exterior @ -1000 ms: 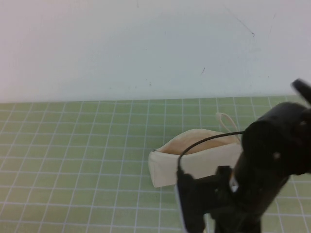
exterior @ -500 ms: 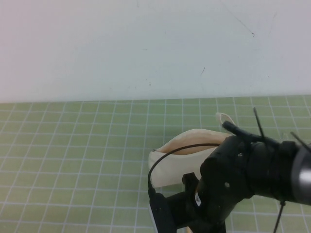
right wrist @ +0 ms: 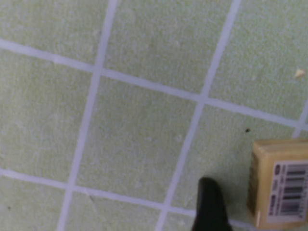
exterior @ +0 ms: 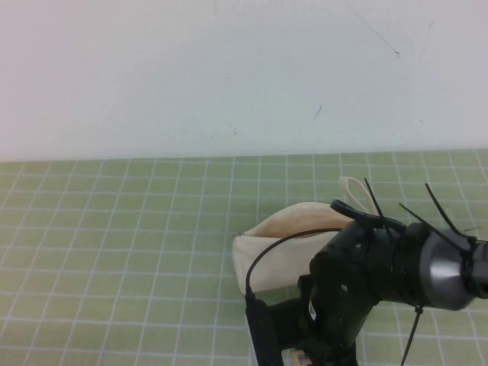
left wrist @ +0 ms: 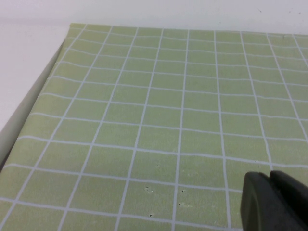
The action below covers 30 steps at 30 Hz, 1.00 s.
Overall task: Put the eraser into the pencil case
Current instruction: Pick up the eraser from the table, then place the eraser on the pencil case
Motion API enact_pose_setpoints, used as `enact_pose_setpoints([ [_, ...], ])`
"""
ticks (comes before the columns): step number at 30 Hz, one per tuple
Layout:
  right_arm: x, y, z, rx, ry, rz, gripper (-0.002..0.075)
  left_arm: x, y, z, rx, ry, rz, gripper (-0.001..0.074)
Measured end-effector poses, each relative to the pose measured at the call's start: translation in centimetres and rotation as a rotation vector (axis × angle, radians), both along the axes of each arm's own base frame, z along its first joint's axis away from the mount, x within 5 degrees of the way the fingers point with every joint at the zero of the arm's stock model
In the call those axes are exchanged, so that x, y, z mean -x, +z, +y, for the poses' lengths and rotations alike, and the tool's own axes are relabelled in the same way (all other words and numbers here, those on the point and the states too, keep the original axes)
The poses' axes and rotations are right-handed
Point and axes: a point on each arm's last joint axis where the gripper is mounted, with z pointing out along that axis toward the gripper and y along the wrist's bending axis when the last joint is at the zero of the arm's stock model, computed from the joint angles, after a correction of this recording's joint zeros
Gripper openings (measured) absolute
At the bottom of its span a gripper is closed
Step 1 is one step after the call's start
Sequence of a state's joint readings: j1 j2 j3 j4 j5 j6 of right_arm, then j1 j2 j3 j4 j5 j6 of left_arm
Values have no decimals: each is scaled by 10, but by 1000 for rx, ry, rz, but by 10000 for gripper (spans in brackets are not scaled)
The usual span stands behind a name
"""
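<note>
The cream pencil case (exterior: pixel 278 244) lies on the green grid mat right of centre, with its loop strap (exterior: pixel 357 187) at the far end. My right arm (exterior: pixel 381 267) hangs over its near side, and my right gripper (exterior: pixel 299 352) is low at the mat in front of it. In the right wrist view the tan eraser (right wrist: pixel 281 190), barcode label up, lies flat on the mat. One dark fingertip (right wrist: pixel 210 208) stands beside it with a small gap; the other fingertip is out of frame. My left gripper (left wrist: pixel 272 202) is shut and empty over bare mat.
The green grid mat (exterior: pixel 114 252) runs left of the pouch. A white wall stands behind the mat's far edge. The left wrist view shows the mat's left edge (left wrist: pixel 36 103) with a white surface beyond it.
My right arm has swung left and down in front of the pouch, and now covers more of its near right side. The pouch has not moved.
</note>
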<state>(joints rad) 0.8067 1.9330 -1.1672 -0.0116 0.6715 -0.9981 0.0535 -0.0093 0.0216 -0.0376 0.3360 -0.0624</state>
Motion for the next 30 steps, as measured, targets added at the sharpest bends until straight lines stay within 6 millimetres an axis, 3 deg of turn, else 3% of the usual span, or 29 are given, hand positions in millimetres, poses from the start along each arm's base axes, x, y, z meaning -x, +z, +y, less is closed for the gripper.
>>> enact_pose_setpoints([
  [5, -1, 0, 0, -8, -4, -7, 407, 0, 0, 0, 0, 0, 0, -1],
  [8, -2, 0, 1, -17, -4, -16, 337, 0, 0, 0, 0, 0, 0, -1],
  [11, -2, 0, 1, -20, -11, -17, 214, 0, 0, 0, 0, 0, 0, -1],
  [15, -1, 3, 0, -16, -39, -7, 209, 0, 0, 0, 0, 0, 0, -1],
  [18, 3, 23, -1, -47, -71, -26, 209, 0, 0, 0, 0, 0, 0, -1],
  [22, 7, 74, -7, -189, -144, -130, 209, 0, 0, 0, 0, 0, 0, -1],
  [25, -3, 110, -20, -340, -245, -255, 209, 0, 0, 0, 0, 0, 0, -1],
  [30, -34, 122, -36, -497, -411, -371, 209, 0, 0, 0, 0, 0, 0, -1],
])
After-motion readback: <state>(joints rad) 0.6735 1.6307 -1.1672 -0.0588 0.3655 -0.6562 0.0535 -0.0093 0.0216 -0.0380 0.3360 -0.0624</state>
